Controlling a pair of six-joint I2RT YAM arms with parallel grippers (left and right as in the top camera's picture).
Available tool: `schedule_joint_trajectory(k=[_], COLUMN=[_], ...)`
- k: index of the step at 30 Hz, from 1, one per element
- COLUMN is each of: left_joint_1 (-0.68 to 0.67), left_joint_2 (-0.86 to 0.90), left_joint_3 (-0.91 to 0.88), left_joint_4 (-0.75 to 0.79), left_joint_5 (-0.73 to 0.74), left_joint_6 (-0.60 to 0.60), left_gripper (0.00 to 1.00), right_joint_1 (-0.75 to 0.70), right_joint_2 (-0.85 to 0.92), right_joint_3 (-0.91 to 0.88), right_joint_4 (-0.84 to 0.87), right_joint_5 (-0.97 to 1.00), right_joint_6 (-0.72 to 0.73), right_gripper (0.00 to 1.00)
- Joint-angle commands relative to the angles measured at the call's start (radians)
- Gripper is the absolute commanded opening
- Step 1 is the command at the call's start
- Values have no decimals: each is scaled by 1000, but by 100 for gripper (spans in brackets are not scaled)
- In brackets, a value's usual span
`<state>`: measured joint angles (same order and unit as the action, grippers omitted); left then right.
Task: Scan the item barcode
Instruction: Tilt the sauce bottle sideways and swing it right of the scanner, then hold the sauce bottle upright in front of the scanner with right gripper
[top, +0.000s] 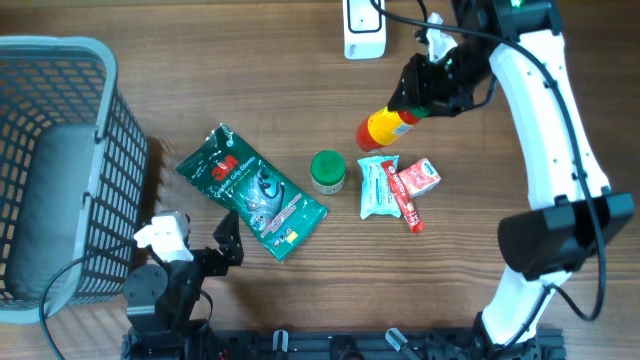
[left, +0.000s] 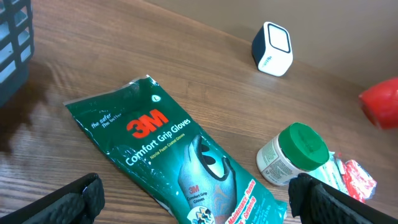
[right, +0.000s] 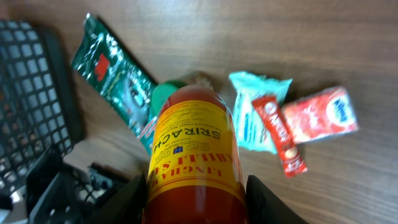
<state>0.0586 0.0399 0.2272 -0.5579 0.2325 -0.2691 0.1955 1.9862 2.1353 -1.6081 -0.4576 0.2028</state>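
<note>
Item one, the Sriracha chilli sauce bottle (right: 194, 149), red with a yellow label, is being held by the right gripper (right: 196, 202), whose two fingers (right: 134, 196) are being pressed against its opposite sides at a medium spread. In the overhead view the bottle (top: 385, 127) is being carried clear of the wooden table (top: 200, 80), tilted, its free end pointing towards the middle of the table; it is being shown below and to the right of the small white scanner unit (top: 362, 30), which is standing at the far edge, apart from it. The left gripper (left: 199, 208) is being held wide, nothing between its fingers, well above the table, to the left of the near end of the green 3M Comfort Grip Gloves packet (left: 174, 162), which is lying flat. Just beside that packet a white jar with a green lid (left: 293, 154) is standing upright. To the jar's right a light blue pouch (top: 377, 187), a red stick sachet (top: 406, 200) and a red-and-white packet (top: 420, 177) are being shown lying close together, the sachet partly across the pouch. A grey mesh basket (top: 60, 170) is occupying the left side of the table, well apart from the bottle. A barcode is being shown on the bottle in the overhead view.
</note>
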Motion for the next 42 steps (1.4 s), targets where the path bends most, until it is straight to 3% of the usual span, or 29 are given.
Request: schedule_joint_trajectory(k=[1, 9, 17, 19, 25, 32, 35, 42], left_joint_1=[-5, -5, -5, -4, -5, -5, -5, -5], left_joint_2=[-10, -10, -10, -10, -10, -10, -10, -10], left_joint_3=[-8, -8, -8, -8, -8, -8, -8, -8], left_joint_4=[3, 3, 3, 3, 3, 3, 3, 3], left_joint_5=[-6, -6, -6, -6, -6, -6, -6, -6], left_joint_6=[-8, -8, -8, -8, -8, -8, -8, -8], left_gripper=[100, 100, 100, 100, 100, 100, 100, 100], right_joint_1=[3, 3, 3, 3, 3, 3, 3, 3], right_joint_2=[-146, -409, -511, -511, -509, -491, -432, -240], right_joint_3=[-144, -563, -621, -623, -623, -623, -623, -623], right_joint_4=[-1, -1, 60, 269, 591, 779, 803, 1100], right_joint_5=[-76, -172, -136, -37, 188, 459, 678, 769], right_joint_6=[-21, -76, -65, 2, 147, 170, 288, 339], right_gripper=[41, 40, 37, 29, 31, 31, 31, 39])
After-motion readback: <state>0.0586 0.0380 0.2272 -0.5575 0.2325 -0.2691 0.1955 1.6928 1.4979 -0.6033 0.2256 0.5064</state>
